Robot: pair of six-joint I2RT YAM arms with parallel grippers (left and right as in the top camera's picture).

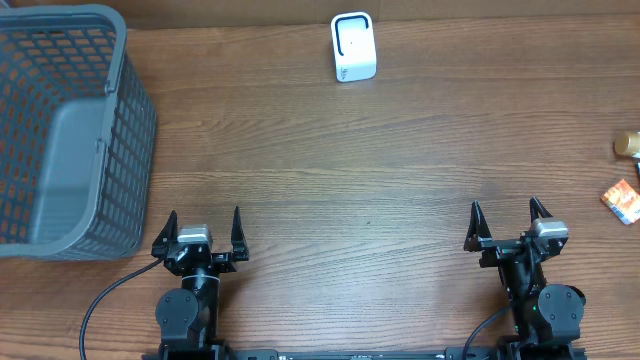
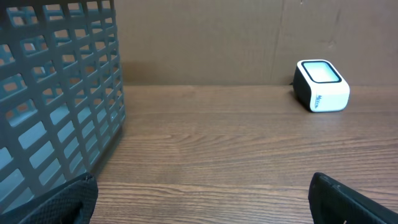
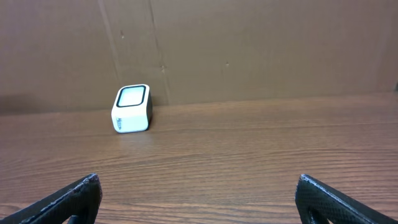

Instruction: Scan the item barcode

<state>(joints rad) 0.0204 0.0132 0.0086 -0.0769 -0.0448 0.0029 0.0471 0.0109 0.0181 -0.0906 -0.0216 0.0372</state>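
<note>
A small white scanner with a dark-rimmed window (image 1: 353, 47) stands at the back of the wooden table; it also shows in the left wrist view as the scanner (image 2: 321, 85) and in the right wrist view as the scanner (image 3: 132, 108). An orange-and-white packet (image 1: 622, 200) lies at the far right edge, with a small brown item (image 1: 628, 146) just behind it. My left gripper (image 1: 204, 222) sits open near the front left, nothing between its fingers. My right gripper (image 1: 508, 214) sits open near the front right, left of the packet and apart from it.
A large grey plastic basket (image 1: 70, 130) takes up the back left corner, its mesh wall (image 2: 56, 93) close to my left gripper. A brown cardboard wall (image 3: 249, 50) closes off the back of the table.
</note>
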